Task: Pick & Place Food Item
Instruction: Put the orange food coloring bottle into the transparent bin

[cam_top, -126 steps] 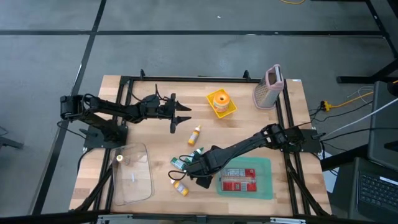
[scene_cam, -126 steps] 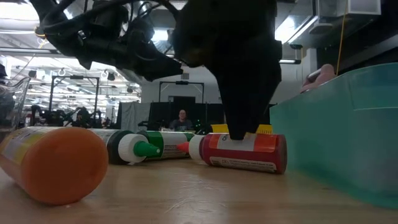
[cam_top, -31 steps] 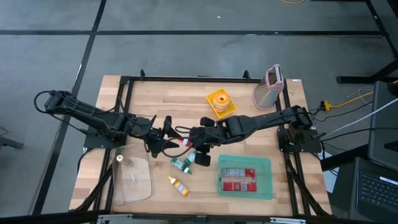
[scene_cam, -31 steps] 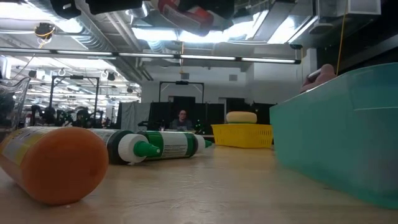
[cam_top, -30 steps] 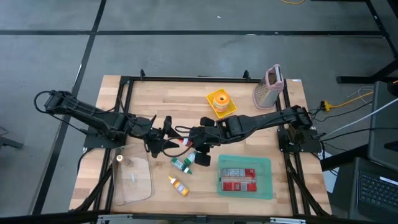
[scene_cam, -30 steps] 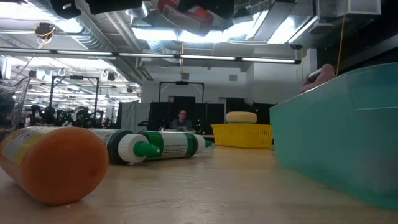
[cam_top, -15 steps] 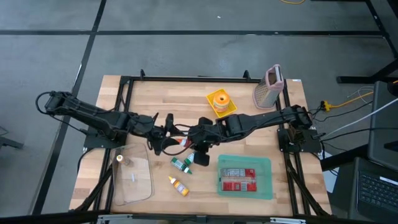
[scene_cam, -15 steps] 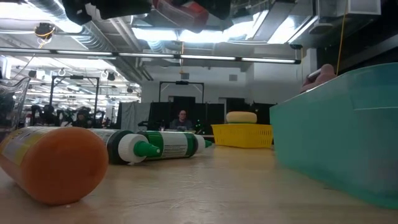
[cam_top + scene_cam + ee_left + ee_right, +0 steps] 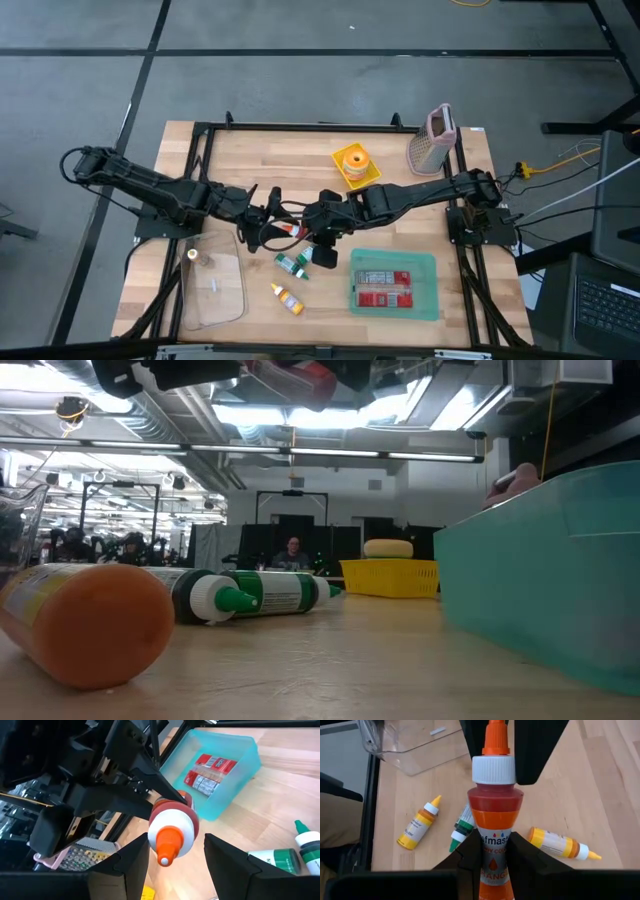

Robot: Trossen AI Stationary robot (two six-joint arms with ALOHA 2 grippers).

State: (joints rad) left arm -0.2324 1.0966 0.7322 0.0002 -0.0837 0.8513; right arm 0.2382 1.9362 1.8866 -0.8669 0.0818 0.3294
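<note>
An orange colouring bottle (image 9: 492, 832) with a white cap and an orange nozzle hangs above the table's middle, and my right gripper (image 9: 492, 862) is shut on it. My left gripper (image 9: 174, 851) is open. Its two fingers stand on either side of the bottle's cap and nozzle (image 9: 169, 837) with a gap on each side. In the high view the left gripper (image 9: 270, 215) and the right gripper (image 9: 308, 224) face each other, with the bottle (image 9: 290, 229) between them. In the low view the bottle (image 9: 297, 378) shows at the top, clear of the table. My right gripper pinches the bottle's labelled body (image 9: 493, 851), below its shoulder, between its two fingers (image 9: 470, 857). The fingers come from the table's right, slanting down, and lie along the bottle. The bottle is lifted clear of the table, its nozzle pointing away from the gripper toward the left gripper.
On the table lie green-capped bottles (image 9: 296, 262), a yellow bottle (image 9: 288, 298) and another yellow bottle (image 9: 561, 844) under the arms. A teal bin (image 9: 430, 290) with red packets stands near right, a clear container (image 9: 218, 285) near left, a yellow tray (image 9: 356, 166) and a grater (image 9: 432, 140) at the far side.
My left gripper has moved toward the table's near side, so its open fingers now stand closer around the bottle's cap end. The right gripper and the bottle have stayed nearly still.
</note>
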